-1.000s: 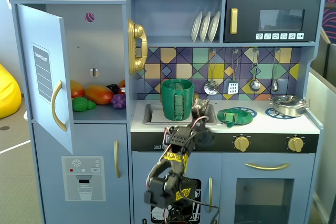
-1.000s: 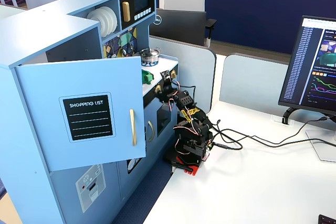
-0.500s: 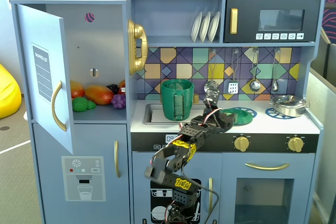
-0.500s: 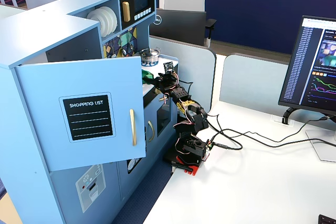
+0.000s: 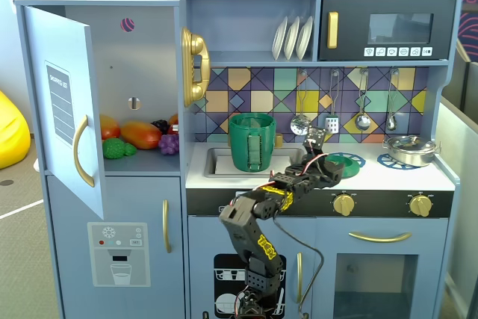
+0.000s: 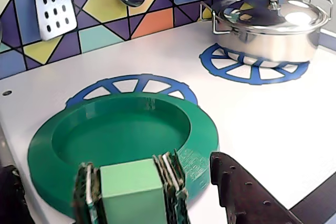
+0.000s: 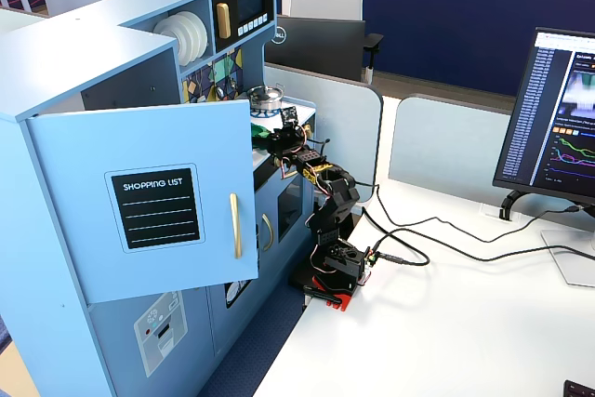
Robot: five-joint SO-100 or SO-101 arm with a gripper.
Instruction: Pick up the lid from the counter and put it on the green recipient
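Note:
The green lid lies flat on the white counter, over a blue burner ring; in a fixed view it is right of the sink. Its raised light-green tab handle stands between my jaws. My gripper is open just above the lid, one dark finger right of the handle and the other at the left edge, neither touching it. The tall dark-green recipient stands upright in the sink, left of my gripper, with its strap handle facing the front.
A silver metal pot with its own lid sits on the far-right burner ring. Utensils hang on the tiled back wall behind the counter. The fridge door stands open at the left, with toy fruit inside.

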